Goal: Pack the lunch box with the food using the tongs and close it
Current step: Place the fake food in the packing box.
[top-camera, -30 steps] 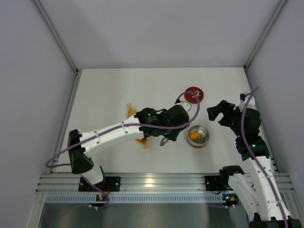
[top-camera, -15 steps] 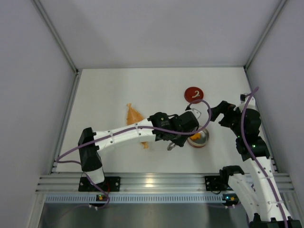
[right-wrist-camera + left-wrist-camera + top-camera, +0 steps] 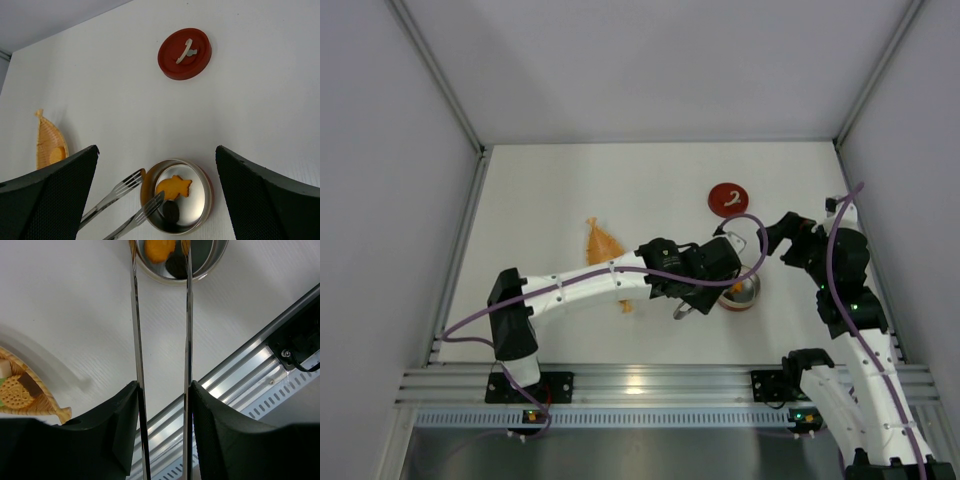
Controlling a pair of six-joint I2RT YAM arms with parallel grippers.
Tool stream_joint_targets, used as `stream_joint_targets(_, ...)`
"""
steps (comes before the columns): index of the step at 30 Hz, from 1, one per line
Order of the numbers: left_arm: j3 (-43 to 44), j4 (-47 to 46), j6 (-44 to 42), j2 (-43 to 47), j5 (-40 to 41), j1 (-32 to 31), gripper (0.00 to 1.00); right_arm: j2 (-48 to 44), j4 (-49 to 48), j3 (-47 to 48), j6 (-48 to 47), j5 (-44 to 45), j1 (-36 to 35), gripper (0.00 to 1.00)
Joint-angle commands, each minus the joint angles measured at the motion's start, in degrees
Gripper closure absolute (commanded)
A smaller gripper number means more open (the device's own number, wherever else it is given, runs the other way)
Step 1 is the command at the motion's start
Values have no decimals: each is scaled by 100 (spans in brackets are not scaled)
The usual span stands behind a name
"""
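My left gripper (image 3: pixel 162 385) is shut on the silver tongs (image 3: pixel 187 330), one finger pressing each arm. The tongs' forked tips (image 3: pixel 129 184) stand spread over the near left rim of the steel lunch box (image 3: pixel 200 180). In the tin lie an orange fish-shaped cracker (image 3: pixel 173 186) and a dark oval piece (image 3: pixel 171 212). Nothing sits between the tong tips. The red lid (image 3: pixel 184 53) lies flat on the table beyond the tin. My right gripper (image 3: pixel 772 238) hovers open and empty just right of the tin (image 3: pixel 748 292).
An orange leaf-shaped dish (image 3: pixel 603 244) lies left of the tin, partly under my left arm; more food pieces (image 3: pixel 15 389) rest in it. The aluminium rail (image 3: pixel 250 370) runs along the table's near edge. Grey walls enclose the left, right and far sides.
My left arm has carried the tongs a little rightward and down towards the tin. The right arm has held still.
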State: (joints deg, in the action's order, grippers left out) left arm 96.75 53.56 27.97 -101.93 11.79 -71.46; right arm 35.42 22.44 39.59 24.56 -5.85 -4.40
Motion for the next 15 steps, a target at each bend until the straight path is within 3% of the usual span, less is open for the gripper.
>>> stream_joint_targets(1,186,-197,-19,182,69,-35,51,18,50,365,-91,40,-69,0)
stream_joint_targets(8,99,-22,147,717,543,-35,52,9,50,347,-100,22,-69,0)
stream_joint_targets(15,-444,875,692,1737,1510,-26,49,-9,15,295,-83,-13,-69,1)
